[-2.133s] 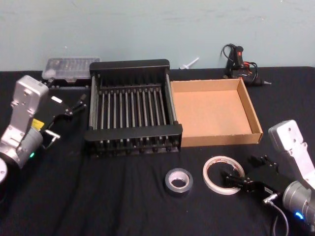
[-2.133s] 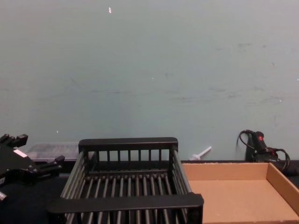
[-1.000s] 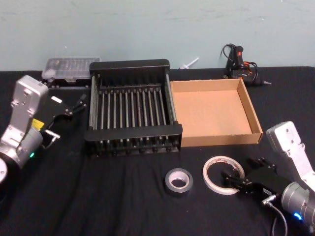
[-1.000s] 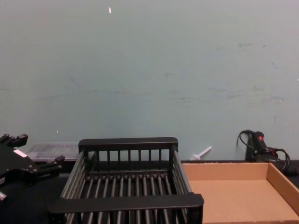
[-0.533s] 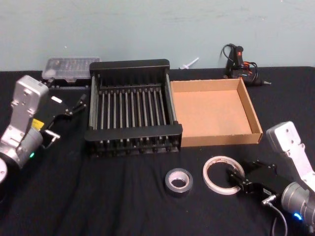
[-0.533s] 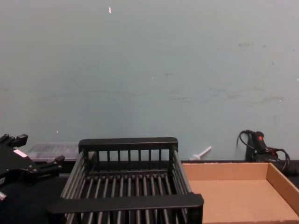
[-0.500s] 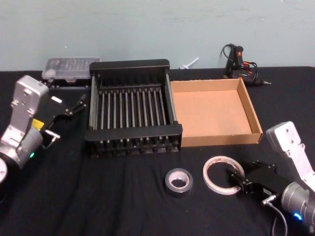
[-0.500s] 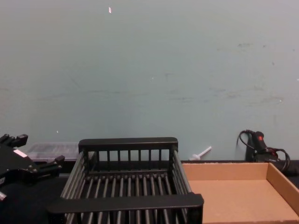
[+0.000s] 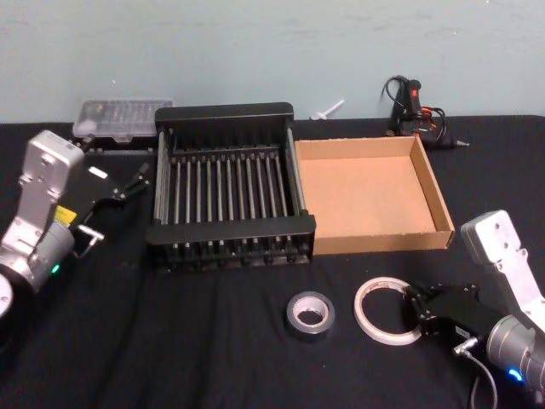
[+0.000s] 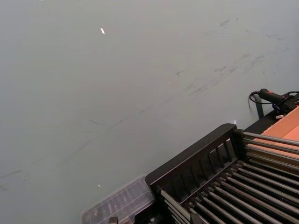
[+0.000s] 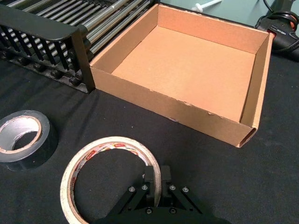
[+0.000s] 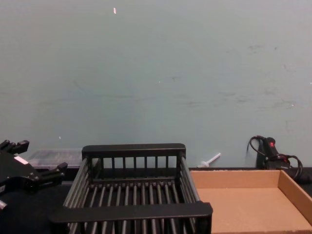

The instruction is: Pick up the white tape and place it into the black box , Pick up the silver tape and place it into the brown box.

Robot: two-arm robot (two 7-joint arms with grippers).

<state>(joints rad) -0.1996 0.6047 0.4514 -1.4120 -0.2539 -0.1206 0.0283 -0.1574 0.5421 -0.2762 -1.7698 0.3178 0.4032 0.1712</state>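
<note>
Right wrist view, right pincer (image 11: 156,185) clamping white tape (image 11: 110,177) rim

Cut off at the bottom edge of the right wrist view — the near arc of the white tape (image 11: 110,172), behind the right gripper (image 11: 155,184). Slightly out of frame at the left edge there — the silver tape (image 11: 24,138). Cropped at the chest view's bottom: black box (image 12: 132,210), brown box (image 12: 243,208).
</note>
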